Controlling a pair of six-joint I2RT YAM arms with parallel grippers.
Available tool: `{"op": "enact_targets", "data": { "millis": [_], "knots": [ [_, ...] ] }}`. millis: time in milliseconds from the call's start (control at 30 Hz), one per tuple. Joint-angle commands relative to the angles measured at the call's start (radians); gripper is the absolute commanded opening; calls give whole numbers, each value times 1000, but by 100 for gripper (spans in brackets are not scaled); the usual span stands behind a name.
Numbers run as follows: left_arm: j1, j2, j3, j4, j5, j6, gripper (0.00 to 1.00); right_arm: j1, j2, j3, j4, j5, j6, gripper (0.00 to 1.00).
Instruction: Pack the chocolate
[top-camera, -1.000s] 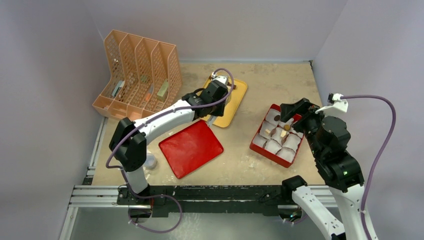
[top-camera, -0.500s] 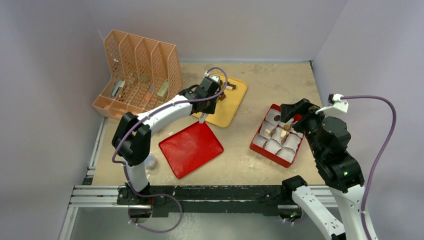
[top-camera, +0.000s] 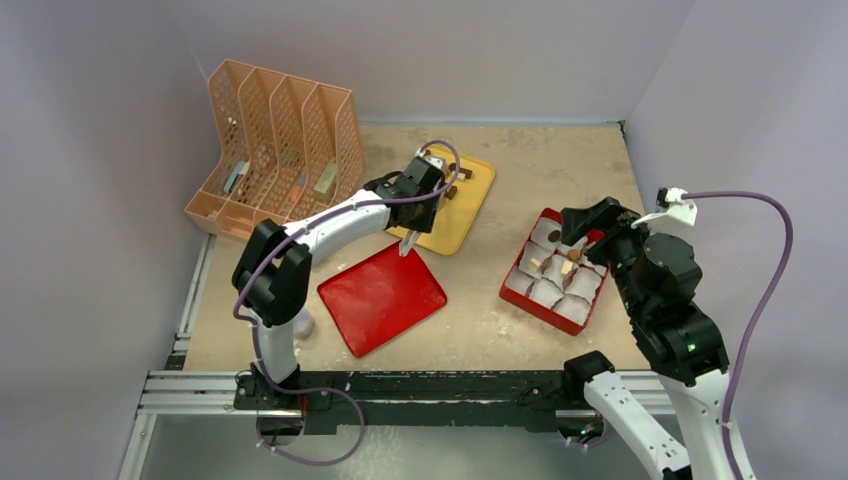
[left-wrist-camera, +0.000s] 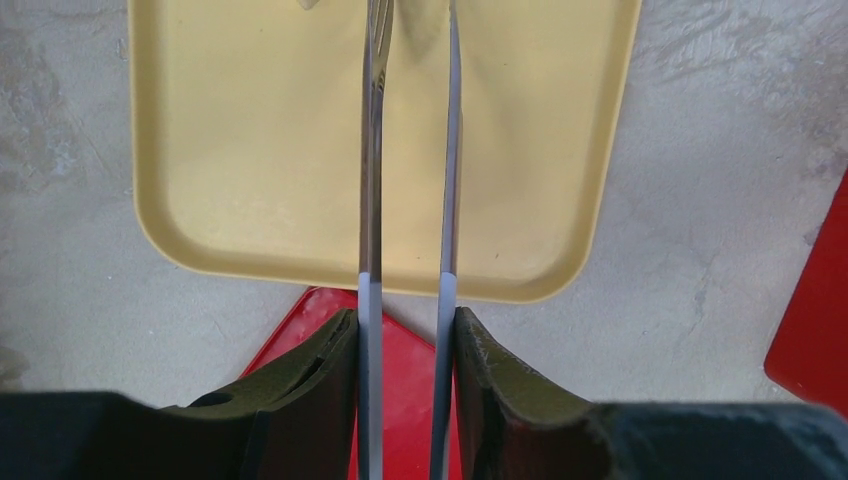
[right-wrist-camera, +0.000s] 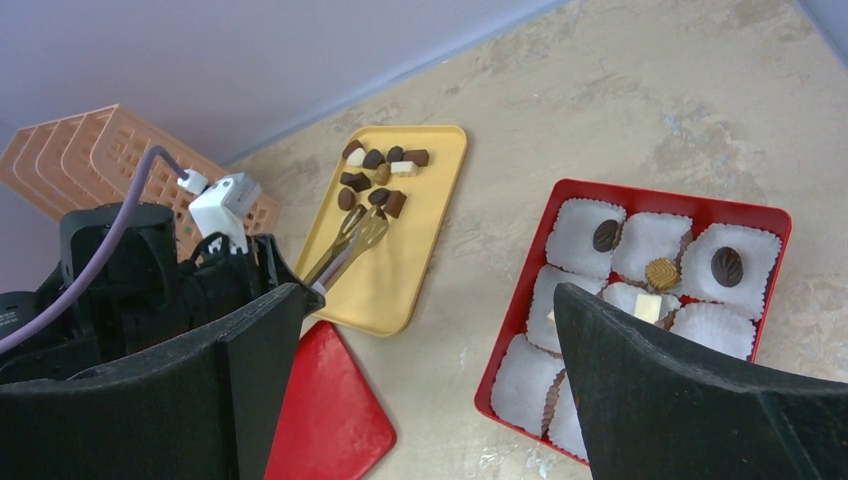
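Several chocolate pieces, dark, tan and white, lie at the far end of the yellow tray, and they also show in the top view. My left gripper is shut on metal tongs and hangs over the tray's near end. The tong tips show no piece between them. My right gripper is wide open and empty above the red box. The box holds white paper cups, a few with chocolates in them.
A red lid lies flat between the tray and the near edge, its corner under my left jaws. An orange file rack stands at the back left. A small white object sits by the left arm's base. Walls close three sides.
My left wrist has moved down and a little left over the tray's near end, the tongs still held and now hanging down. The right arm has not moved.
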Motion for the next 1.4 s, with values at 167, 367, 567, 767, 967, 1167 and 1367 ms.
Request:
{"op": "enact_targets", "data": {
  "millis": [167, 367, 567, 767, 967, 1167, 1367],
  "knots": [
    [4, -46, 72, 22, 43, 5, 36, 2, 0, -4, 32, 28, -9, 96],
    [4, -8, 101, 30, 59, 4, 36, 2, 11, 1, 36, 23, -14, 96],
    [4, 34, 118, 53, 66, 6, 37, 2, 9, 1, 36, 33, -19, 97],
    [4, 73, 142, 58, 72, 5, 37, 2, 15, 3, 40, 36, -25, 97],
    [4, 94, 159, 74, 82, 2, 38, 2, 15, 3, 41, 38, -27, 97],
    [4, 126, 185, 75, 60, -3, 39, 2, 10, 6, 35, 36, -23, 97],
    [4, 156, 209, 74, 32, 0, 40, 3, 3, 10, 29, 39, -19, 97]
  ]
}}
